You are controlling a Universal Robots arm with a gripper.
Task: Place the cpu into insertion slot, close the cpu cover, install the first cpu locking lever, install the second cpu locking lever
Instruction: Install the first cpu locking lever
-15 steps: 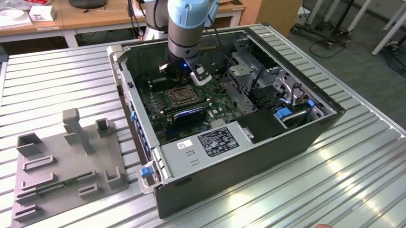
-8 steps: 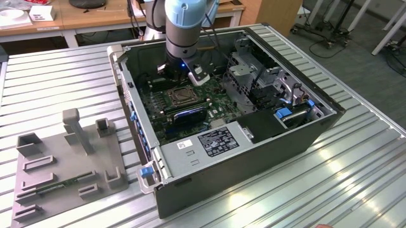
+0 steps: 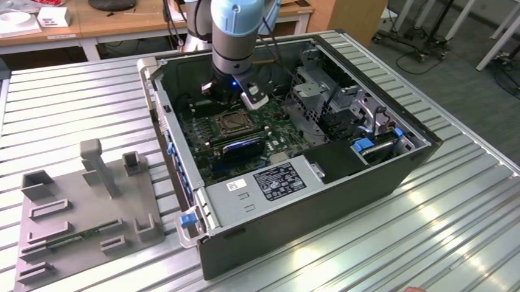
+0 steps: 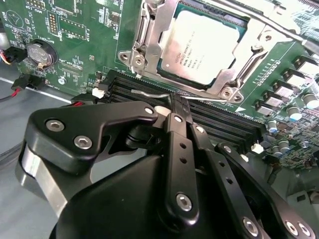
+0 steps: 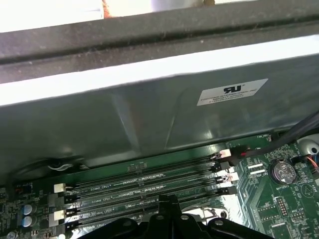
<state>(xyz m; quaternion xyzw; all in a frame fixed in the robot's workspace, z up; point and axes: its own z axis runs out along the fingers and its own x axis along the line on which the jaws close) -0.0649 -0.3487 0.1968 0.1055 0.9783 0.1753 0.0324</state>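
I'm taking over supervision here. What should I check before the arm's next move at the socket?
1. cpu seated flat in the insertion slot: ok.
2. cpu cover down over the cpu's edges: ok.
3. thin locking lever along the socket's edge latched: cannot tell.
4. gripper close to that lever, over the memory slots: ok.

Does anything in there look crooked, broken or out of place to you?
Nothing stands out. The cpu sits flat and square under the cpu cover, and the gripper is shut beside a thin locking lever along the cover's edge. The open computer case lies on its side, but nothing looks bent, loose or spilled.
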